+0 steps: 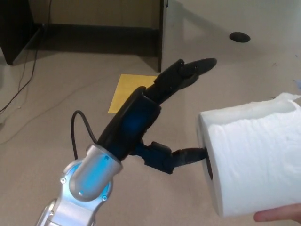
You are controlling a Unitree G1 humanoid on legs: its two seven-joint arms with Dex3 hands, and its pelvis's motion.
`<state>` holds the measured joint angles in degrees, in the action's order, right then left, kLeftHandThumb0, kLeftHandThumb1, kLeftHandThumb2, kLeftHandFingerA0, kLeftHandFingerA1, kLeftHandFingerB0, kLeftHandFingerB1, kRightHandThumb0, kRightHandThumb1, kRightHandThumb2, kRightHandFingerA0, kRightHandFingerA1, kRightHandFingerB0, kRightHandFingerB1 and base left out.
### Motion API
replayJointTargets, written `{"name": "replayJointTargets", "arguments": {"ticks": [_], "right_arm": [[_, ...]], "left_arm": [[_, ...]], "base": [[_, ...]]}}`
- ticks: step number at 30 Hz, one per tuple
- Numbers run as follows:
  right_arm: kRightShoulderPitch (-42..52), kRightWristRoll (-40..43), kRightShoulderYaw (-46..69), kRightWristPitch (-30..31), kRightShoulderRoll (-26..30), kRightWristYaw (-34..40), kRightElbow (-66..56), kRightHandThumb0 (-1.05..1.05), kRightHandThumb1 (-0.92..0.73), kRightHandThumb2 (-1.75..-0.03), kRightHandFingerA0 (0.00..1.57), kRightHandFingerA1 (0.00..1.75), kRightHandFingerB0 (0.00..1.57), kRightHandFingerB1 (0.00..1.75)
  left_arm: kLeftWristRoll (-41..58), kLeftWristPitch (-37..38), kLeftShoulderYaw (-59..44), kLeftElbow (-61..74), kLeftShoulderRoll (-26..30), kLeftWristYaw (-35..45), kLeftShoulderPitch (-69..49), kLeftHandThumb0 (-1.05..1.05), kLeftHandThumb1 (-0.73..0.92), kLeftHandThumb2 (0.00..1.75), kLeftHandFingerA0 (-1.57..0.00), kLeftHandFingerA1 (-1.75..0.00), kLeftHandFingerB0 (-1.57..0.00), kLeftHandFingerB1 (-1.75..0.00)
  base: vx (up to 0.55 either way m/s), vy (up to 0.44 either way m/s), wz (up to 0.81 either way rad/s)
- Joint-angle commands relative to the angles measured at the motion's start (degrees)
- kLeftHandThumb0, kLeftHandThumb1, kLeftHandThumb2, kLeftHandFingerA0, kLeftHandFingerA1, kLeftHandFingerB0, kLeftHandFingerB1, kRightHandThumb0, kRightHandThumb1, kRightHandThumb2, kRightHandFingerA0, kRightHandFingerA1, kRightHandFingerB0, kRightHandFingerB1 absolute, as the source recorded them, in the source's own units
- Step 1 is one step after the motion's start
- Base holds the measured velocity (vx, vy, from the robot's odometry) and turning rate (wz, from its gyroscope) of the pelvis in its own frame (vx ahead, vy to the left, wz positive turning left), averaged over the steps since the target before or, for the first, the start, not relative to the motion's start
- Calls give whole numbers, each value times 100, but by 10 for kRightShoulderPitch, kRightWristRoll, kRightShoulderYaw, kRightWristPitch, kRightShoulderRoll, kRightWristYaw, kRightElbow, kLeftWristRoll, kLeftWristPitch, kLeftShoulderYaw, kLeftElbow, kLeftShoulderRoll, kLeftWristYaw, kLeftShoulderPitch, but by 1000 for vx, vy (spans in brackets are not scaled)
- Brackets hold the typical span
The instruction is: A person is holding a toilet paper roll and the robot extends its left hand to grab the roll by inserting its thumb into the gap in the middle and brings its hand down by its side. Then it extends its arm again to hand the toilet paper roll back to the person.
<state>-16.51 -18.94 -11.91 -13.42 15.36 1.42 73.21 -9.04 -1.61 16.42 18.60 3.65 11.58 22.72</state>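
Note:
A large white toilet paper roll point(254, 160) fills the lower right, lying on its side with its dark core hole facing left. A person's fingertip point(277, 215) shows under it at the bottom right edge. My left hand point(160, 117) reaches in from the lower left, open. Its thumb point(186, 156) points right and its tip sits at the core hole, just entering it. The two fingers point(188, 73) stretch up and to the right, above and apart from the roll's top edge. My right hand is not in view.
Beige carpet lies below. A yellow paper sheet point(123, 92) is on the floor behind my forearm. A dark desk recess and a panel edge point(162, 33) stand at the back, cables point(23, 75) at the left, a round black floor port point(239, 37) at the upper right.

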Motion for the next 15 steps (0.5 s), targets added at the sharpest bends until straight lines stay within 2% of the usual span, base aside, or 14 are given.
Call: {"name": "replayJointTargets", "arguments": {"ticks": [1, 6, 7, 8, 11, 12, 15], "right_arm": [[0, -2, 0, 3, 3, -1, 3, -36, -66, -60, 66, 56, 48, 40], [0, -1, 1, 3, 3, 0, 4, -36, -66, -60, 68, 59, 49, 40], [-2, 0, 2, 4, 3, -1, 3, -42, -54, -85, 63, 66, 42, 53], [-3, -1, 1, 4, 3, -1, 3, -36, -66, -60, 68, 58, 48, 41], [-2, -6, -4, 3, 4, 3, 1, -36, -66, -60, 69, 59, 48, 40], [-3, -5, -2, 5, 4, 3, 2, -42, -53, -84, 62, 64, 40, 52], [-3, -4, -1, 4, 4, 3, 3, -41, -54, -84, 63, 65, 41, 52]], "left_arm": [[-25, -28, 12, 12, -1, -3, -4, -49, 36, 61, -19, -38, -10, -31], [-36, -26, 17, 16, 5, -1, -6, -48, 36, 60, -19, -37, -10, -31], [-36, -24, 16, 14, 4, -1, -4, -48, 35, 60, -20, -38, -10, -31], [-35, -17, 16, 10, 5, 0, -3, -49, 36, 60, -19, -38, -10, -31], [-31, 17, 16, -9, 9, 1, 1, -51, 36, 61, -18, -39, -10, -31], [-29, 21, 17, -12, 7, 1, 3, -51, 36, 62, -18, -38, -10, -32], [-29, 17, 19, -10, 2, 0, 6, -54, 37, 63, -18, -38, -9, -32]], "base": [[0, 0, 0], [0, 0, 0], [0, 0, 0], [0, 0, 0], [0, 0, 0], [0, 0, 0], [0, 0, 0]]}}
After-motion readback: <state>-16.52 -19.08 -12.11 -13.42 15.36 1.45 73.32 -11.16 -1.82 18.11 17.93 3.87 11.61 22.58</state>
